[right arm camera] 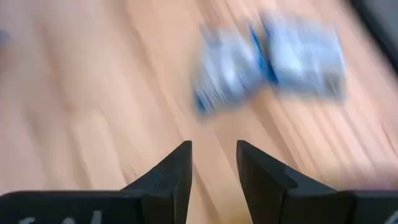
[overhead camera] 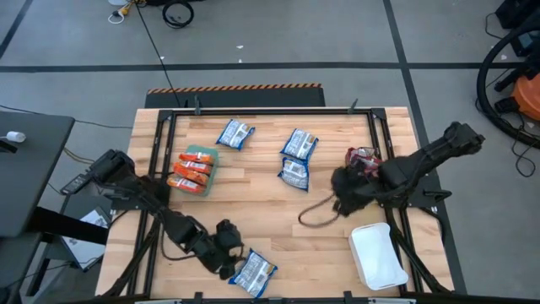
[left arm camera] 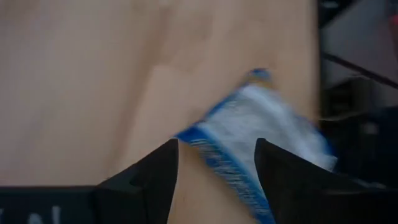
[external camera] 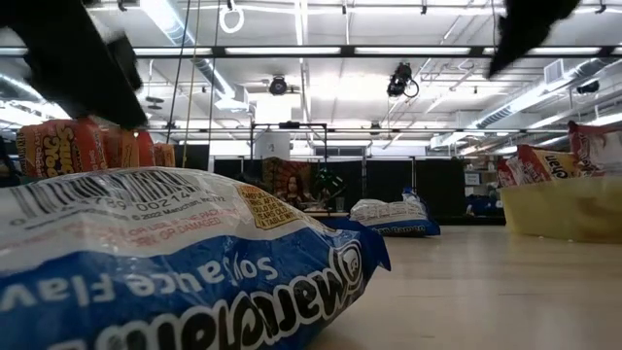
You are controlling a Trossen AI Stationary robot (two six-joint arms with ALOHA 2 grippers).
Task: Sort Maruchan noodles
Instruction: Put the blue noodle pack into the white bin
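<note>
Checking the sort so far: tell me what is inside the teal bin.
The teal bin holds orange-red packets, about three lying side by side on top. They cover most of the bin's floor, so any packets underneath cannot be seen. No blue-and-white packet shows in it.

Left gripper (overhead camera: pixel 229 252) low at 7 o'clock, fingers (left arm camera: pixel 155 180) spread apart; right gripper (overhead camera: pixel 342 192) at 3 o'clock, fingers (right arm camera: pixel 171 177) parted, arm reaching inward

I see glossy crinkly plastic packet (external camera: pixel 175 262), light matt wood-plank table (overhead camera: pixel 270 181), smooth white plastic bin (overhead camera: pixel 377 256)
</note>
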